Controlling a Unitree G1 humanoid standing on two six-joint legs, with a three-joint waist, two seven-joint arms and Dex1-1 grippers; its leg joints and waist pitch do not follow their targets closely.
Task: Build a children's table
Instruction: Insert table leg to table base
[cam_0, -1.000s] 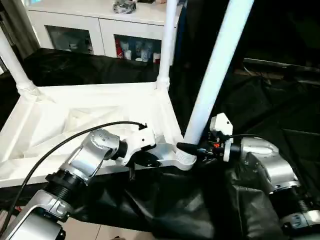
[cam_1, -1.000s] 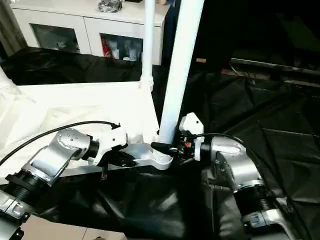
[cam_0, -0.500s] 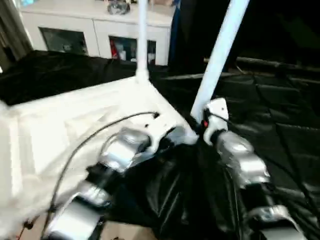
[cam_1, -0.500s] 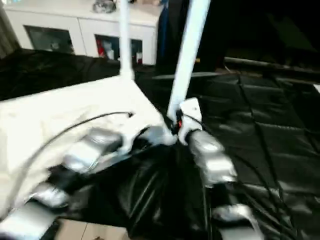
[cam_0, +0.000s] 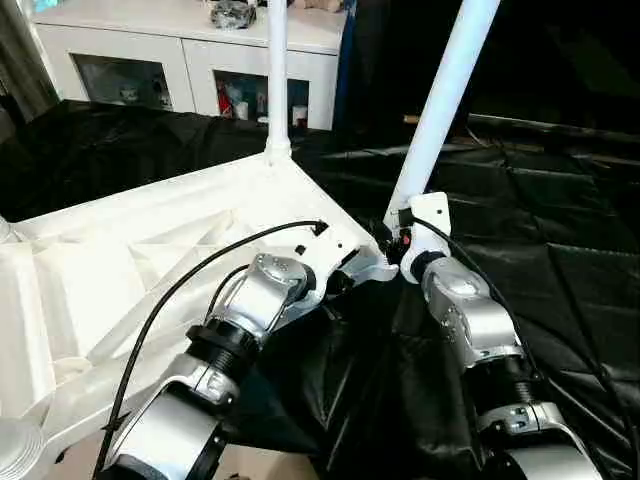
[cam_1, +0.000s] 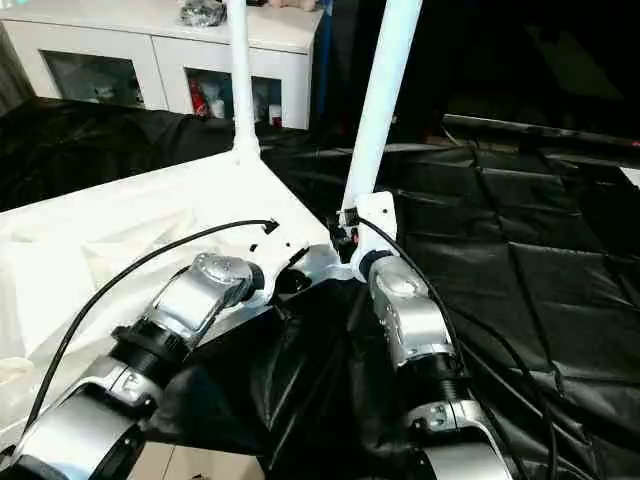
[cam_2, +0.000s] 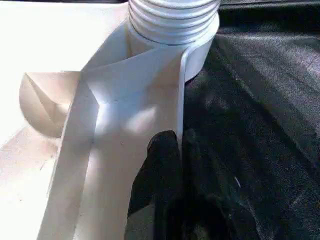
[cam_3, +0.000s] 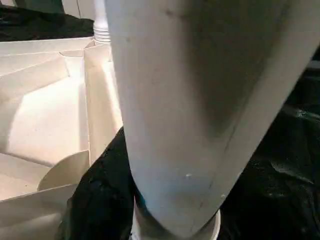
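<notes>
Swinging round under my arms, the upturned children's table (cam_0: 130, 250) now shows its near corner socket pointing to my right, where a second ago it sat square across. My left claw (cam_2: 160, 165) is clenched on the thin rim wall just beside that socket (cam_2: 172, 25), a ribbed, threaded collar. My right claw (cam_0: 392, 238) grasps the tilted leg (cam_0: 440, 100) at the socket's mouth. Beyond the socket another leg (cam_0: 276, 70) stands upright in the far corner. I judge this leg is not yet seated straight. Everything is smooth white plastic, resting on the crinkled black-draped tabletop (cam_0: 560, 230).
</notes>
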